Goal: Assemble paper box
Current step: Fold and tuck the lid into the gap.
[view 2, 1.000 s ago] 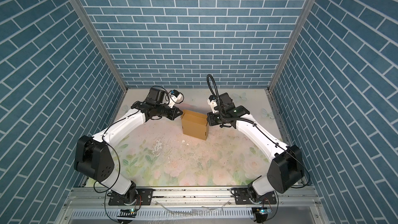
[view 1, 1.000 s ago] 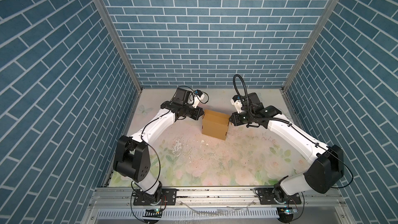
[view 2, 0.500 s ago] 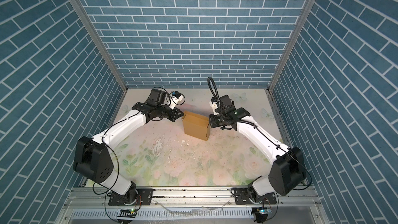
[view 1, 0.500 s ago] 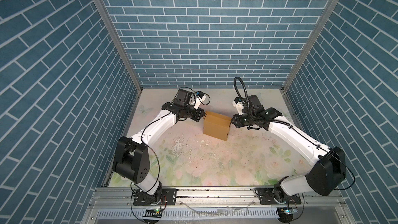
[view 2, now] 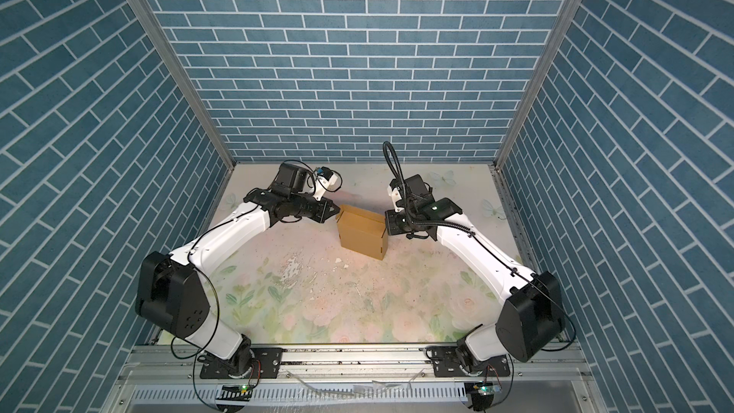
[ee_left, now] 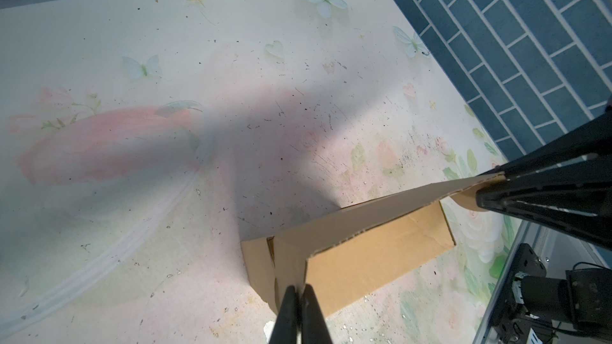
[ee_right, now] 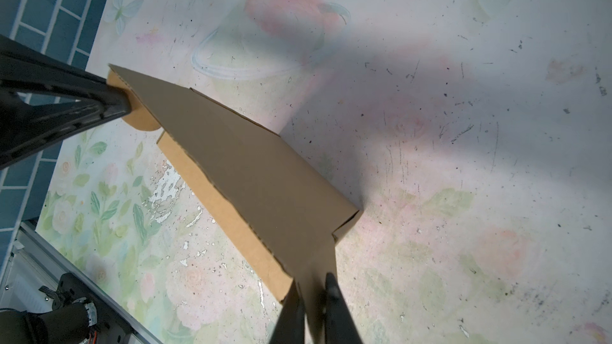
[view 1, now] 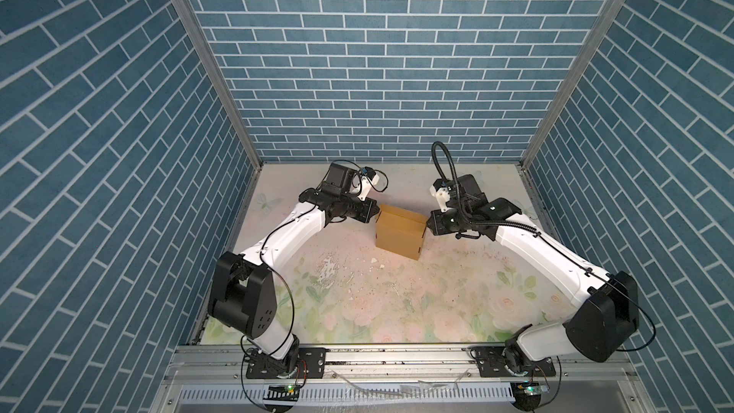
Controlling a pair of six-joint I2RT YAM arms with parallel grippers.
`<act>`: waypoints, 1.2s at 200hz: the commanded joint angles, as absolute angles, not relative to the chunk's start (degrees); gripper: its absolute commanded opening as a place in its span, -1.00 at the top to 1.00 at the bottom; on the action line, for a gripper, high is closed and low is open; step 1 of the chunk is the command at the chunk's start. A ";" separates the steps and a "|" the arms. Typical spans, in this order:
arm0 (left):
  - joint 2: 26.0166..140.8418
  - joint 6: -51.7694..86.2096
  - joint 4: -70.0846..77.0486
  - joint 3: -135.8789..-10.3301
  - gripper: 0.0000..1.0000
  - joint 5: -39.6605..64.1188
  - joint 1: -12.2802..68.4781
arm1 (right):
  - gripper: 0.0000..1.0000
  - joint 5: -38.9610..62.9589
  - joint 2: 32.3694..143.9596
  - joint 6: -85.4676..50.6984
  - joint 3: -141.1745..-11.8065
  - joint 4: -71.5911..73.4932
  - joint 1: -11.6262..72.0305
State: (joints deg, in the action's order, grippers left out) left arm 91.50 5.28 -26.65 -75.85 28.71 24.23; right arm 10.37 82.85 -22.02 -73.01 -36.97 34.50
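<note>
Tan paper box (view 1: 399, 236) stands on floral mat (view 1: 377, 303), left claw (ee_left: 300, 287) and right claw (ee_right: 313, 284) clamped on it.

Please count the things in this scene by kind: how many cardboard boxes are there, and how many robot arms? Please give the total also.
cardboard box: 1
robot arms: 2, the left arm and the right arm
total: 3

Left hand slightly tighter on the paper box (view 1: 399, 236) flap; right hand marginally nearer the front.
</note>
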 commanded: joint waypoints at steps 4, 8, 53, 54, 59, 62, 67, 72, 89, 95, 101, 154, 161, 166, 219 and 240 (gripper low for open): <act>91.67 9.63 -27.53 -76.99 0.85 29.34 24.73 | 0.73 10.84 83.68 -26.48 -75.33 -36.32 34.72; 91.75 10.02 -27.35 -76.88 0.85 29.29 24.76 | 0.73 10.86 83.83 -26.74 -75.53 -36.23 34.72; 92.25 11.41 -25.55 -74.84 0.86 29.02 24.96 | 0.75 10.12 85.32 -29.92 -76.84 -35.81 34.71; 92.27 11.51 -25.48 -74.77 0.86 29.05 24.92 | 0.75 10.07 85.33 -30.03 -76.78 -35.74 34.72; 92.27 11.60 -25.32 -74.55 0.86 28.96 24.95 | 0.75 9.92 85.38 -30.62 -76.48 -35.49 34.67; 92.15 11.60 -25.31 -74.53 0.86 28.97 24.96 | 0.75 9.90 85.40 -31.00 -76.39 -35.25 34.76; 92.15 11.70 -25.25 -74.41 0.86 28.96 24.89 | 0.76 9.86 85.38 -31.66 -76.12 -34.85 34.76; 92.13 11.65 -25.23 -74.31 0.86 28.89 24.89 | 0.76 9.84 85.42 -32.36 -75.80 -34.37 34.72; 92.34 12.21 -24.20 -73.63 0.85 28.90 24.95 | 0.78 10.02 85.42 -33.93 -74.92 -32.75 34.80; 92.44 13.19 -23.52 -73.17 0.86 29.07 24.89 | 0.79 9.89 85.41 -34.22 -74.60 -32.16 34.80; 92.50 13.87 -22.91 -72.71 0.86 29.43 24.99 | 0.79 9.80 85.32 -34.51 -74.22 -31.53 34.78; 92.58 14.82 -21.89 -71.72 0.86 29.62 25.16 | 0.83 7.63 84.57 -36.70 -72.57 -29.52 35.07; 92.46 14.74 -22.05 -71.80 0.86 29.60 25.14 | 0.83 7.47 84.37 -37.31 -72.28 -29.06 35.07; 92.38 14.51 -22.22 -71.87 0.86 29.56 25.21 | 0.83 7.47 84.16 -37.71 -72.01 -28.66 35.15; 91.41 11.93 -21.92 -69.82 0.86 28.02 25.14 | 0.82 7.77 84.02 -38.58 -73.30 -29.14 35.25; 91.65 12.04 -21.37 -69.64 0.86 27.85 25.19 | 0.81 6.86 83.92 -38.28 -73.08 -29.80 35.33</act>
